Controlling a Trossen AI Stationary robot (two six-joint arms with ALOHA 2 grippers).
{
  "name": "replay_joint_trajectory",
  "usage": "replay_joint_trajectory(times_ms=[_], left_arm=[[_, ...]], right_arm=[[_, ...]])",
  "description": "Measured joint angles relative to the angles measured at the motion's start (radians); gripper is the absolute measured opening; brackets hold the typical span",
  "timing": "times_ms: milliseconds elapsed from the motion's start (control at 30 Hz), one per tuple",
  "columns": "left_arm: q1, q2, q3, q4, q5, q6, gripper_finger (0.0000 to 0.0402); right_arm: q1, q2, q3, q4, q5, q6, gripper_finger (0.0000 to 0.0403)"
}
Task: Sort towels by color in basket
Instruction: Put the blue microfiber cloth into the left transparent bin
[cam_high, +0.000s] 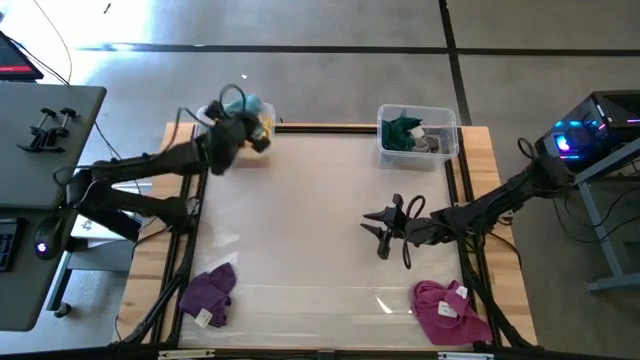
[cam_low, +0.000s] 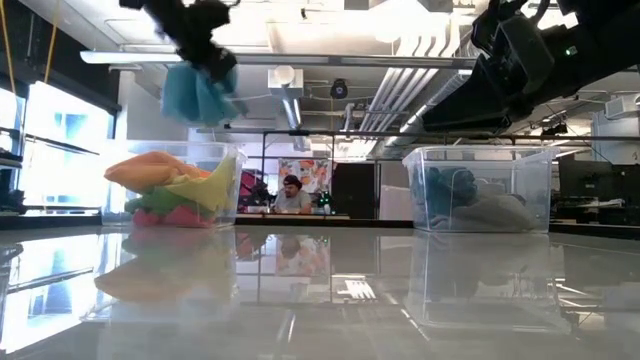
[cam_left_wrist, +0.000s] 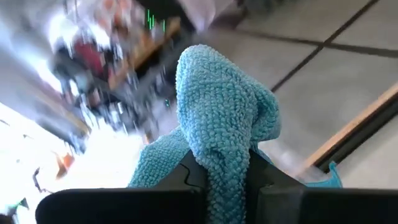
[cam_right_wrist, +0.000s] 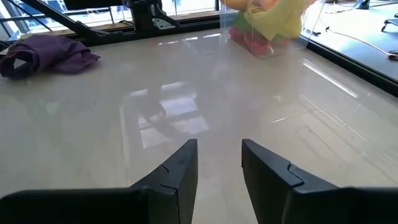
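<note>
My left gripper (cam_high: 240, 118) is raised over the far-left clear bin (cam_high: 262, 128), shut on the light blue towel (cam_left_wrist: 217, 124), which the low view shows as a bunch (cam_low: 198, 92) above that bin (cam_low: 180, 185). That bin holds orange, yellow, green and pink towels. My right gripper (cam_high: 385, 235) hovers open over the table's right middle, touching nothing. A purple towel (cam_high: 210, 293) lies crumpled near the front left, also in the right wrist view (cam_right_wrist: 46, 55). A magenta towel (cam_high: 447, 310) lies near the front right. The far-right bin (cam_high: 418, 133) holds dark teal and grey towels. My left gripper pinches the light blue towel between its two fingers, on a bunched fold (cam_left_wrist: 224, 168) of several layers. The towel is lifted clear and hangs as a bunch (cam_low: 198, 92) above the far-left bin.
A dark frame rail (cam_high: 465, 200) edges the glossy tabletop, with wooden borders (cam_high: 490, 180) outside it. Bare tabletop lies between the two arms (cam_high: 300, 220). A person (cam_low: 292, 195) sits far behind the table. A desk with clamps (cam_high: 50, 125) stands to the left.
</note>
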Motion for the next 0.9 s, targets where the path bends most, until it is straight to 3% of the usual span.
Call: replay_joint_trajectory(times_ms=[200,367,500,633,900], left_arm=[[0.241,0.049,0.000,-0.201,0.157,-0.255,0.0030],[0.347,0.091,0.000,-0.227,0.280,-0.288,0.0070],[0.370,0.092,0.000,-0.222,0.376,-0.318,0.0128],[0.362,0.079,0.000,-0.256,0.392,-0.381,0.0174],[0.326,0.077,0.000,-0.382,0.393,-0.438,0.0188]], right_arm=[[0.000,0.000,0.000,-0.004,0.000,0.000,0.0119],[0.000,0.000,0.000,-0.014,0.002,0.000,0.0119],[0.000,0.000,-0.001,-0.022,0.009,0.007,0.0119],[0.000,0.000,-0.001,-0.026,0.016,0.008,0.0119],[-0.011,0.000,-0.001,-0.026,0.024,0.033,0.0119]])
